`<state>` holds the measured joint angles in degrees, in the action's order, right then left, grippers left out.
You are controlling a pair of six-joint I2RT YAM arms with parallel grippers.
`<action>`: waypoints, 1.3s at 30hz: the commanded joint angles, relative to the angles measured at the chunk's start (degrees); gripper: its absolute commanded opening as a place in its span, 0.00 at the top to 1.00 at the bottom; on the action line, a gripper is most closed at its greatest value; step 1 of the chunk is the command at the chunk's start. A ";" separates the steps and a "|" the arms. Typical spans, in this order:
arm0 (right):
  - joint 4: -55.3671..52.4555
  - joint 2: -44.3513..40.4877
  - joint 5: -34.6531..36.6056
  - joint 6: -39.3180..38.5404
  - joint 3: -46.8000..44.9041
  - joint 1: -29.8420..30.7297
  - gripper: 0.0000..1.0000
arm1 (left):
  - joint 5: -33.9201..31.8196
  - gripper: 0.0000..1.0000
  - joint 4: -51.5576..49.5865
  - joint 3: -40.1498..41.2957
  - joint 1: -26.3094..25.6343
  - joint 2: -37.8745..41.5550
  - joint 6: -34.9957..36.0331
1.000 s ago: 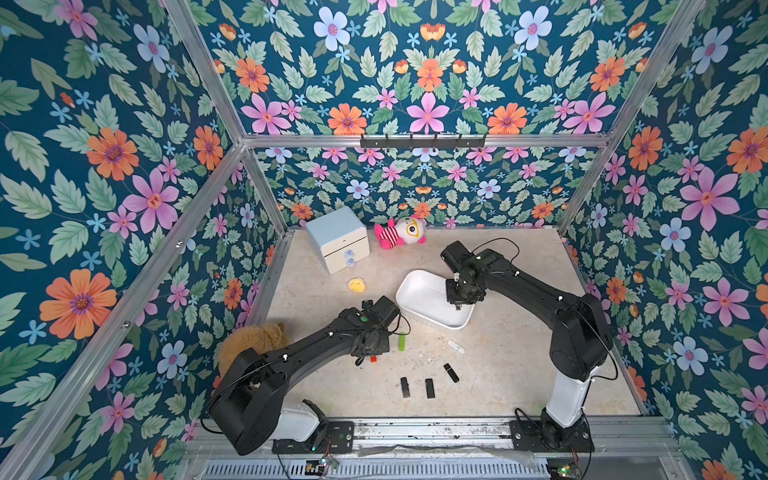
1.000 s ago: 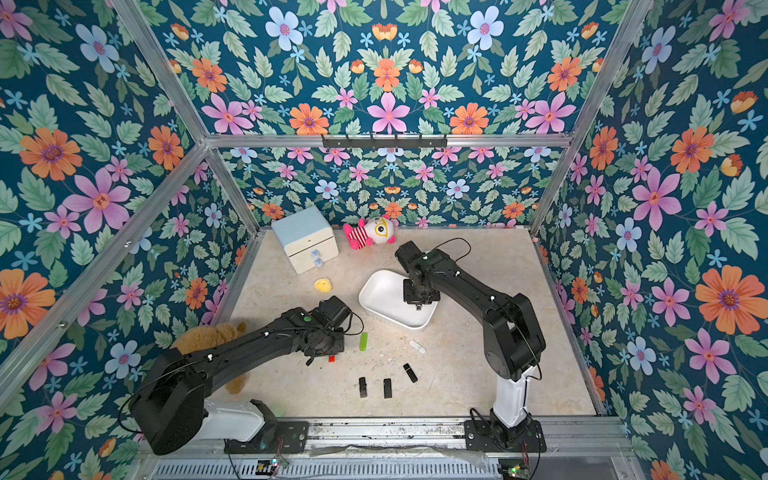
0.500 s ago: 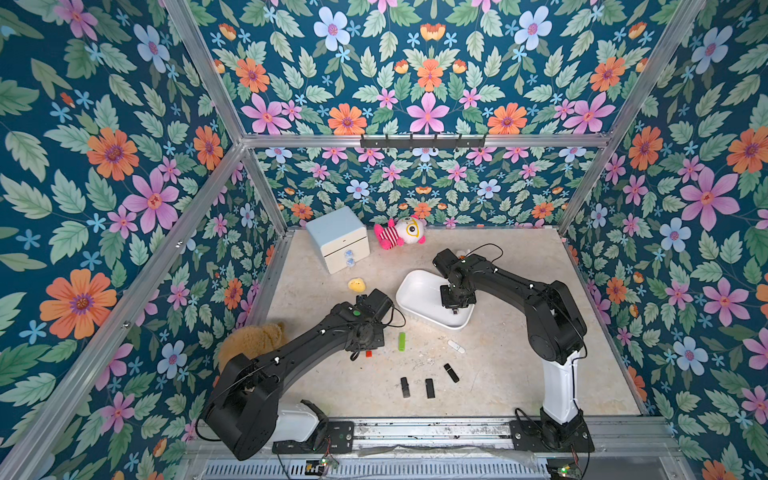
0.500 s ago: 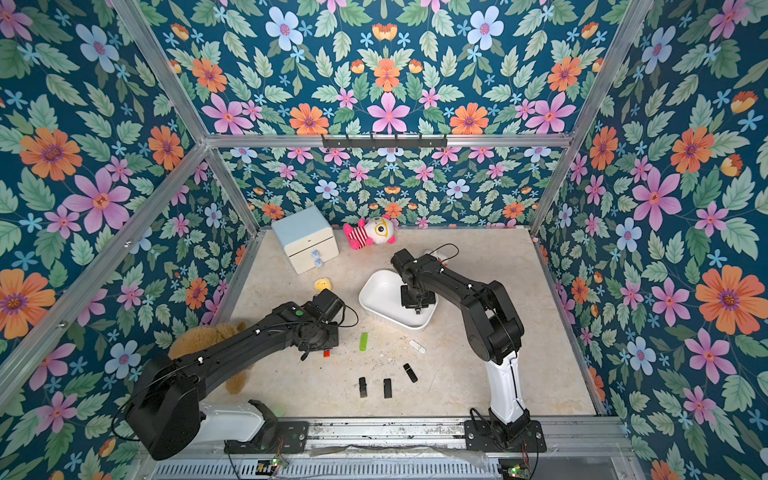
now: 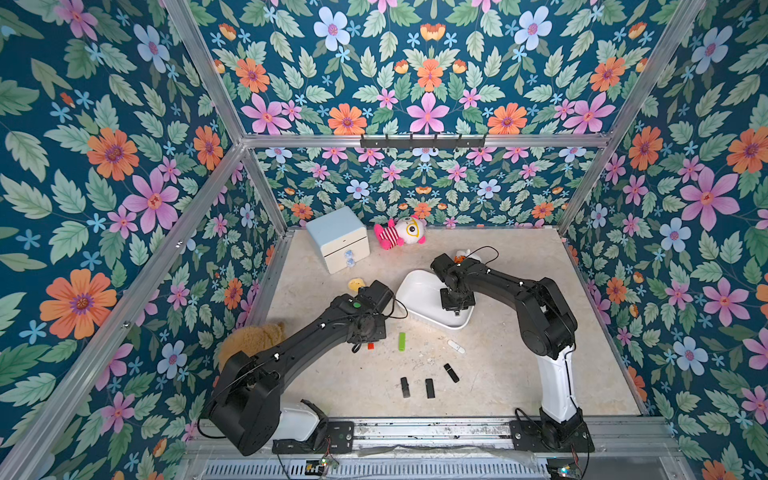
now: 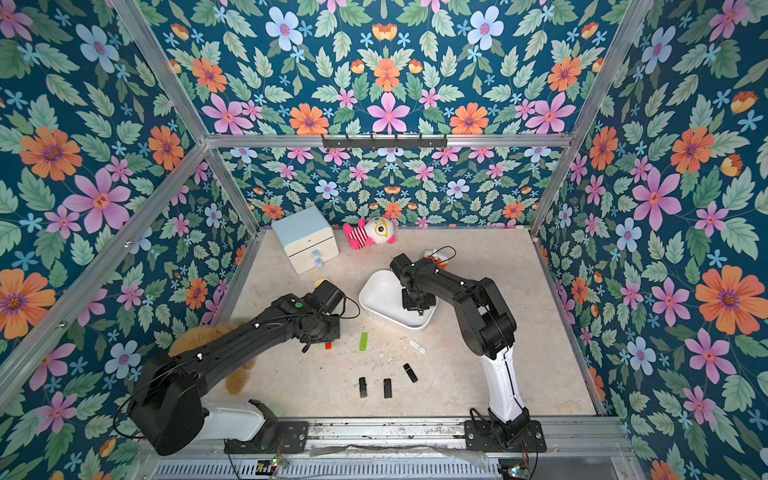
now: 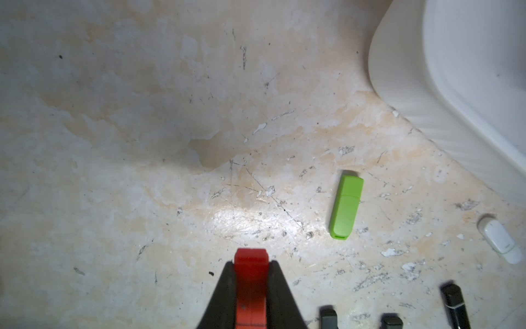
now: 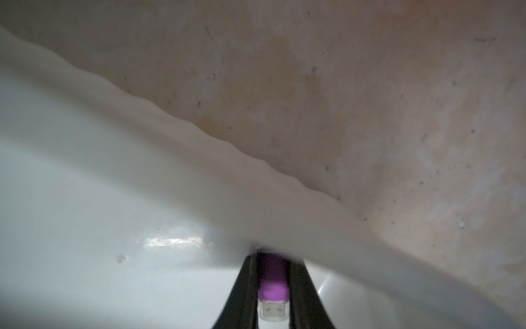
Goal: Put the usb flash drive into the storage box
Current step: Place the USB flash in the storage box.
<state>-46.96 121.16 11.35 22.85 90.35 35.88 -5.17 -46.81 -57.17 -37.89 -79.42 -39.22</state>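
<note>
Reaching down into the white storage box (image 5: 415,291), the right end effector (image 8: 273,259) is clamped on a purple usb flash drive (image 8: 272,280), whose metal plug points back toward the wrist camera. Its purple end sits close to the box's inner wall; whether they touch cannot be told. The left end effector (image 7: 251,266) is clamped on a red usb flash drive (image 7: 251,296), well above the tabletop (image 7: 142,142) and beside the box but apart from it. A green flash drive (image 5: 401,341) and a white flash drive (image 5: 456,346) lie on the tabletop near the box. Nearer the front edge lie three black flash drives (image 5: 405,387) (image 5: 430,388) (image 5: 451,372). At the back stand a cream drawer cabinet with a pale blue top (image 5: 338,239) and a pink and white plush toy (image 5: 401,232).
</note>
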 commanded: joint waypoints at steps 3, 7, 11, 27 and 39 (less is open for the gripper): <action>-0.43 0.66 1.27 0.10 0.03 0.06 0.71 | -0.91 1.00 -1.36 -4.34 0.67 -2.28 2.46; -0.45 -0.38 1.67 0.31 -0.17 0.07 0.59 | -0.72 1.00 -1.36 -7.20 1.02 -3.78 3.68; -0.74 -2.95 2.21 0.60 -0.07 0.02 0.57 | -0.72 1.00 -3.38 -10.44 1.23 -5.36 4.80; -7.52 -27.35 6.74 5.00 -5.74 -0.62 0.54 | 0.03 1.00 -5.06 -31.90 0.93 -21.12 11.42; -9.27 -50.13 6.15 13.52 -27.31 -2.39 0.48 | 2.86 1.00 -7.12 -51.87 0.71 -39.07 17.75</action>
<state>-54.96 73.21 17.85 32.86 64.95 33.58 -3.27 -52.36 -106.39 -37.19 -115.94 -23.99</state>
